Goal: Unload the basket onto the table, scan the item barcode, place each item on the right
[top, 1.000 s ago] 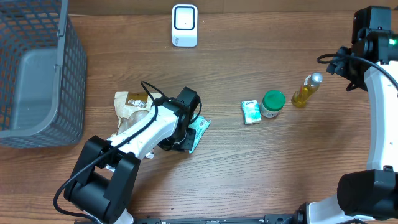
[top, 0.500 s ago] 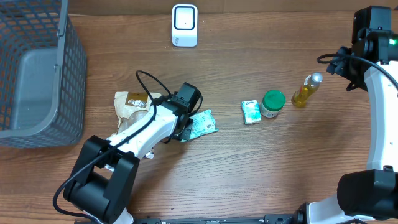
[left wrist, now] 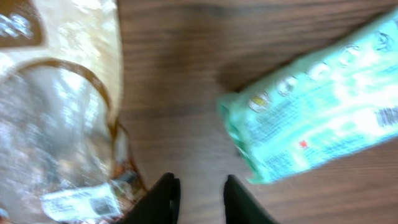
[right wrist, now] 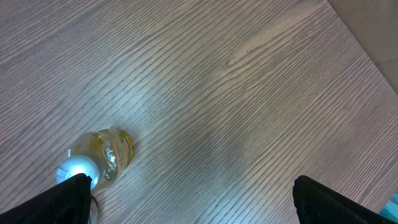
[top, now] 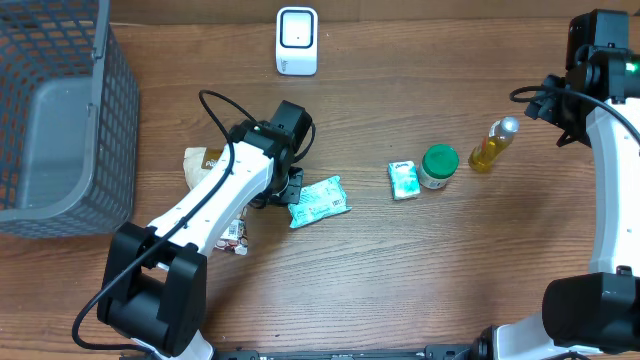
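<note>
A mint-green packet [top: 318, 201] lies flat on the wooden table, apart from my left gripper [top: 287, 187], which hovers just to its left. In the left wrist view the packet [left wrist: 317, 118] fills the upper right, with a barcode [left wrist: 387, 116] at its right end. My left gripper [left wrist: 200, 186] stands slightly open over bare wood with nothing between its fingers. The white scanner [top: 297, 41] stands at the back middle. My right gripper [right wrist: 189, 183] is wide open and empty at the far right, beside a yellow oil bottle [right wrist: 99, 158].
A brown snack bag [top: 205, 165] lies left of the left gripper, seen blurred as the bag [left wrist: 56, 112] in the wrist view. A small teal box [top: 404, 180], a green-lidded jar [top: 438, 166] and the oil bottle [top: 492, 146] sit to the right. A grey basket [top: 60, 120] fills the far left.
My left gripper has let go of the green packet, which now lies flat, and has drawn back up and to the left. The right arm has not moved.
</note>
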